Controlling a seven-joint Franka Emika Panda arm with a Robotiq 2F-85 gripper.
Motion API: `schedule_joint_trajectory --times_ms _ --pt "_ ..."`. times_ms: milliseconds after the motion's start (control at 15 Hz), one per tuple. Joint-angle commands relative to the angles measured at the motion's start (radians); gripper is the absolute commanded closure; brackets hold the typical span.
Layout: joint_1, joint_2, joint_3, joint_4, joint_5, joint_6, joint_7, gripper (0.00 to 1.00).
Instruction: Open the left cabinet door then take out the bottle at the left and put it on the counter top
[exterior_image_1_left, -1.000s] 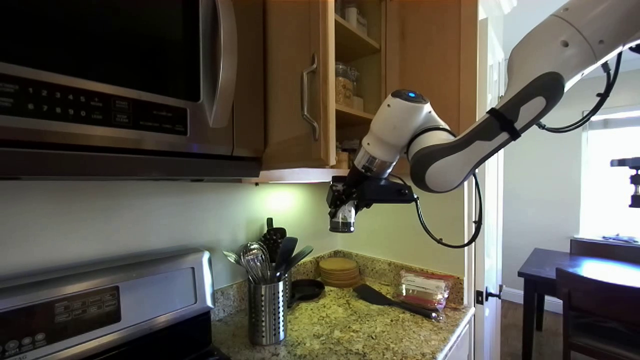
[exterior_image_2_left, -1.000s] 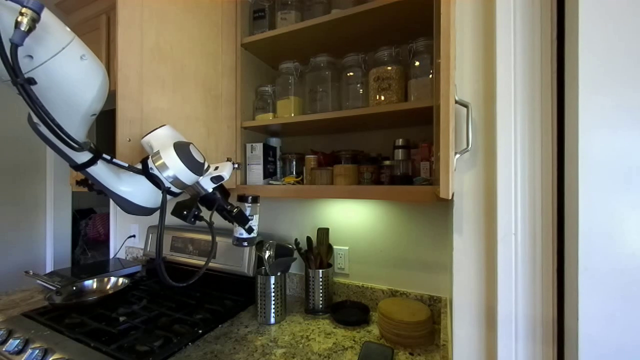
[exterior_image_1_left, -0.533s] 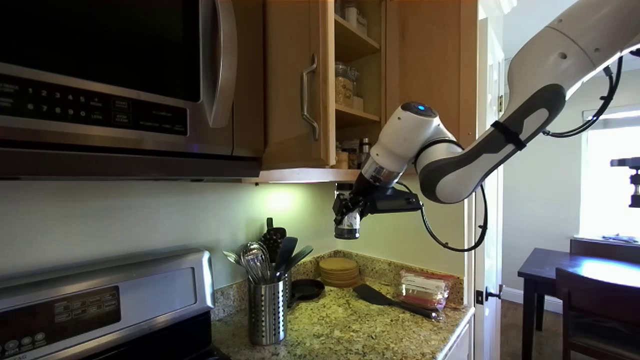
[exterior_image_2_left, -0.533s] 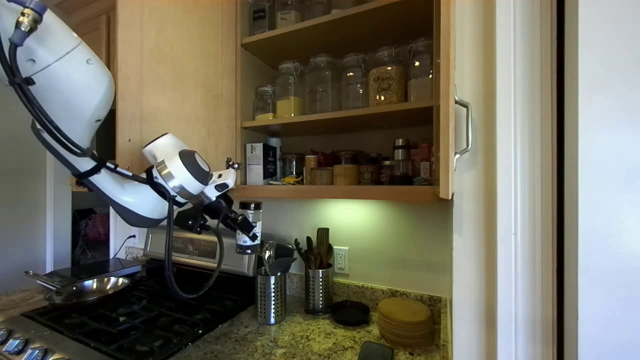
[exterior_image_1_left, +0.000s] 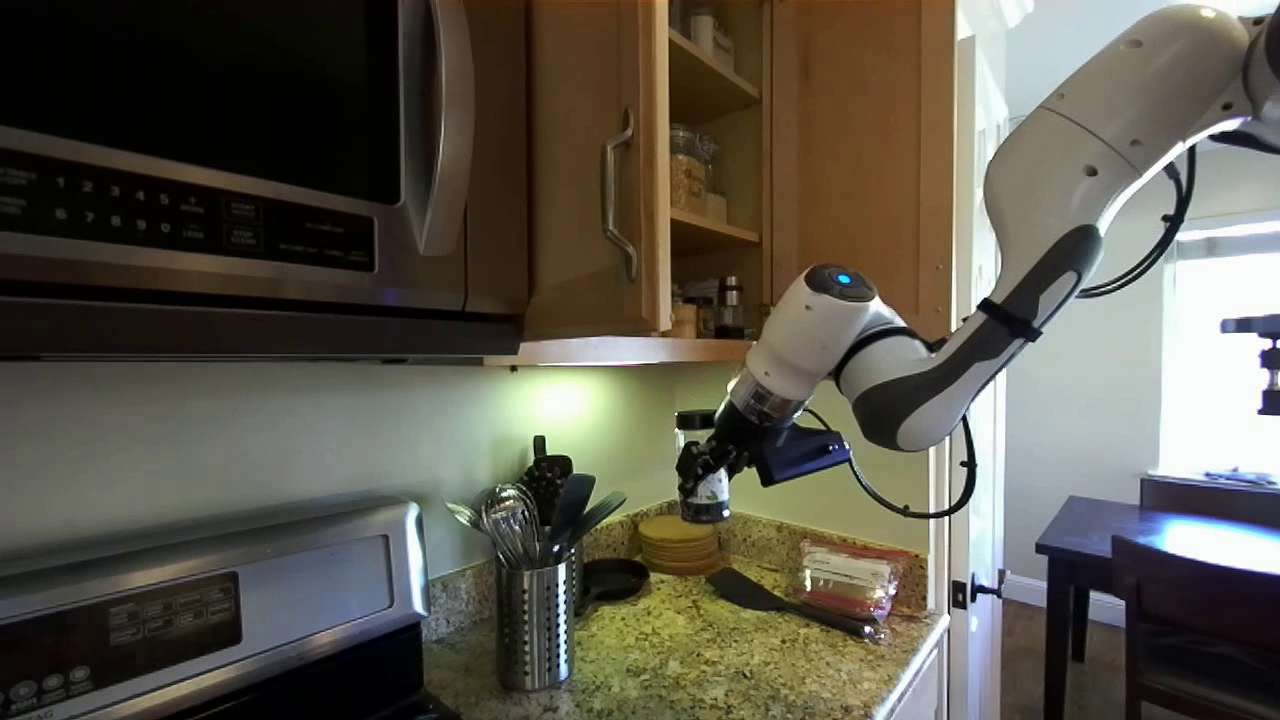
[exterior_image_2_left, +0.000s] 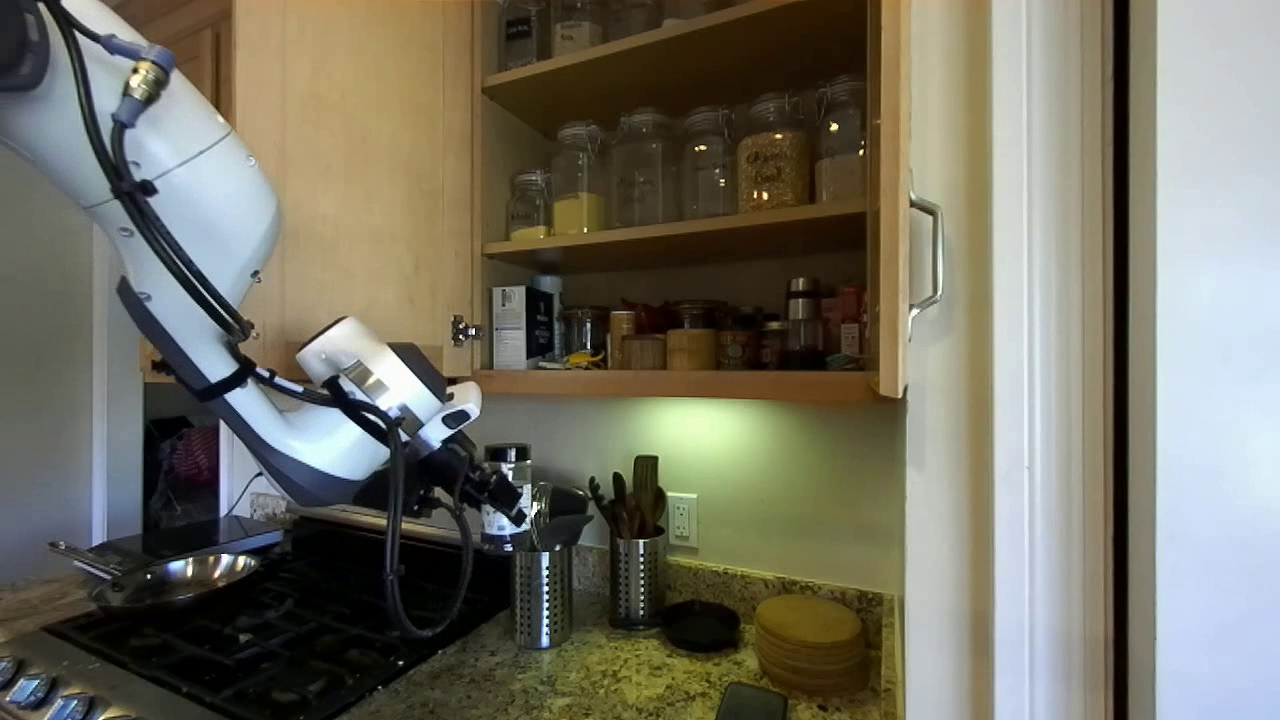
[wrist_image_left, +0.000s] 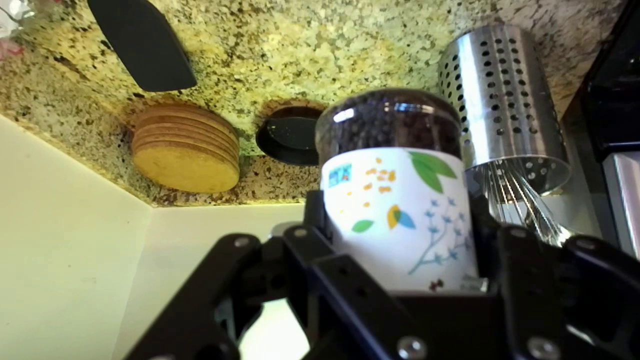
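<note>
1 bottle (wrist_image_left: 395, 192) | clasped by gripper (wrist_image_left: 398, 215) (nearly upright) | above counter top (exterior_image_1_left: 690, 645)

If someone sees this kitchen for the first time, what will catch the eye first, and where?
Most likely the white robot arm, reaching in from the right of an exterior view, its gripper shut on a bottle. The bottle's leafy label looms near the middle of the wrist view. Next, perhaps, the open cabinet lined with jars in an exterior view.
</note>
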Motion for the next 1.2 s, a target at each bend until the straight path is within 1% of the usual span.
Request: schedule_joint_trajectory --times_ms 0,200,400,533,800,1000,1133 --pt "-0.007 0.075 -0.010 0.037 -0.127 0.042 0.121 0.62" --pt "0.001 0.145 -0.013 0.065 -0.200 0.043 0.210 0.62" --pt "0.010 0.217 -0.019 0.115 -0.306 0.030 0.332 0.62" --pt "0.016 0.268 -0.018 0.155 -0.384 0.017 0.444 0.62" --pt "0.032 0.362 -0.007 0.235 -0.562 -0.027 0.707 0.62" --pt "0.046 0.430 0.010 0.267 -0.674 -0.067 0.847 0.62" --pt "0.055 0.469 0.021 0.278 -0.729 -0.105 0.916 0.62"
